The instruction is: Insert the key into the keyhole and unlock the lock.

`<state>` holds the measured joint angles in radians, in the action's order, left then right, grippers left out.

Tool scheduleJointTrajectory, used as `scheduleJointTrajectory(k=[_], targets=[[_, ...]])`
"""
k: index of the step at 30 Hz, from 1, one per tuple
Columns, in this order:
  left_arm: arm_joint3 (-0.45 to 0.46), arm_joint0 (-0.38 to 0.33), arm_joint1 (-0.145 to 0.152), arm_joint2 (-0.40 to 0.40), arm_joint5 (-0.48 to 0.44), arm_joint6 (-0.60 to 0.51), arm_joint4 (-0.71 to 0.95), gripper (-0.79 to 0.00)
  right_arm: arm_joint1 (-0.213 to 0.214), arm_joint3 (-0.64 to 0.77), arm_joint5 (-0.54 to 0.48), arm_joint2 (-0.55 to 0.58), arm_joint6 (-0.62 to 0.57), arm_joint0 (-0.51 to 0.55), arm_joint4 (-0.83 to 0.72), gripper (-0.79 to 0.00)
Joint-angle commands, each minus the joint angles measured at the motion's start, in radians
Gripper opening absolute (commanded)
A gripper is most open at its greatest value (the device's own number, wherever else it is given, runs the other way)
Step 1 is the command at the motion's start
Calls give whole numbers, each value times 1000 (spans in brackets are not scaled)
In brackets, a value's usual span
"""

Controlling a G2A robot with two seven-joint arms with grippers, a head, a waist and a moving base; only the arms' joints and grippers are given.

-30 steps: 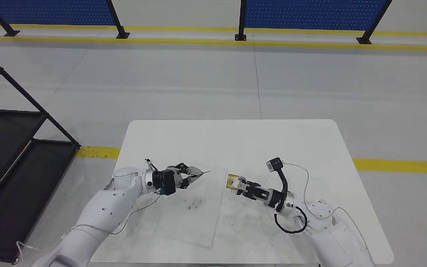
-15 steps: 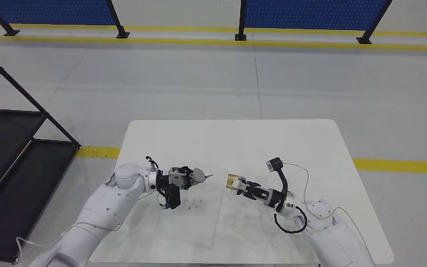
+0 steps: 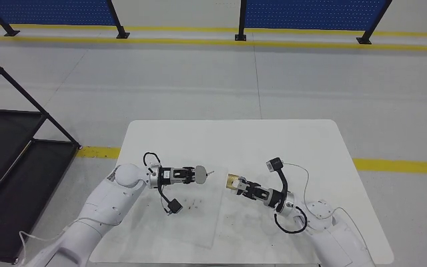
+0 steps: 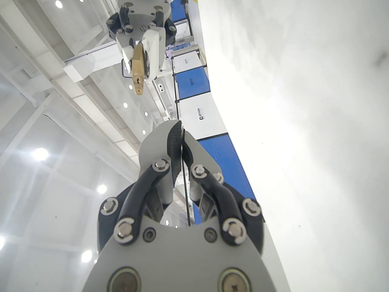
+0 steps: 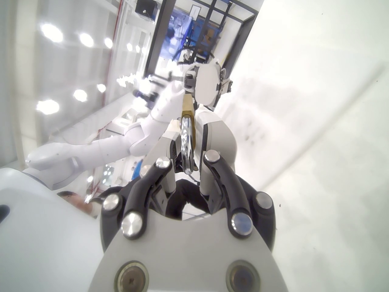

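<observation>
Left gripper [image 3: 198, 174]: held above the front-left part of the table [image 3: 293, 143] and pointed across at the right gripper [image 3: 239, 185]. Its fingers are pressed together on the key [image 4: 185, 189].
Key: pinched flat between the left fingers. In the left wrist view it is barely seen, at the fingertips. In the top view a short tip is seen projecting past the fingertips, aimed at the lock [image 4: 138, 72].
Right gripper: held above the middle of the table's front part and turned to face the left gripper. Its fingers are closed on the body of the lock.
Lock: a brass padlock, clamped by its flat sides between the right fingers. In the right wrist view the chrome shackle is seen turned back toward the wrist, lying between the finger bases. The brass end sticks out beyond the fingertips.
Keyhole [image 4: 139, 81]: a dark slot on the free end face of the lock, seen head-on from the left wrist.
Key and lock: apart, with a clear gap between the key tip and the keyhole face. In the top view the two are roughly in line, with the lock a little nearer the robot.
Table: white with rounded corners. A thin sheet [image 3: 200, 230] is laid flat under the left gripper, marked with a few dark specks.
Surroundings: a black rack [image 3: 30, 143] is stood on the floor off the table's left side. Blue barrier panels [image 3: 307, 13] are set beyond yellow floor lines on the far side.
</observation>
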<state>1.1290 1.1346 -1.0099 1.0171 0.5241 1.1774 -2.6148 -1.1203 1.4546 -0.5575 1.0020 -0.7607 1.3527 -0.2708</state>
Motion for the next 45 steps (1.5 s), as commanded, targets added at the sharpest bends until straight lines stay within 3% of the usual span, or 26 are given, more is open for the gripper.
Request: scheduleJointTrajectory(k=[1, 9, 16, 20, 26, 37, 45], targets=[[1, 0, 0, 0, -1, 3, 1, -785, 0, 0, 0, 0, 0, 0, 0, -785], [6, 0, 1, -2, -6, -5, -15, -785, 0, 0, 0, 0, 0, 0, 0, -785], [44, -64, 12, -8, -14, 57, -162, -785, 0, 0, 0, 0, 0, 0, 0, -785], [57, -98, 17, -14, 27, 92, -229, -785, 0, 0, 0, 0, 0, 0, 0, -785], [107, -148, 27, -81, 16, 103, -256, -785, 0, 0, 0, 0, 0, 0, 0, -785], [101, -273, 56, -237, 83, 36, -232, -785, 0, 0, 0, 0, 0, 0, 0, -785], [100, -277, 58, -243, 88, 31, -239, -785, 0, 0, 0, 0, 0, 0, 0, -785]])
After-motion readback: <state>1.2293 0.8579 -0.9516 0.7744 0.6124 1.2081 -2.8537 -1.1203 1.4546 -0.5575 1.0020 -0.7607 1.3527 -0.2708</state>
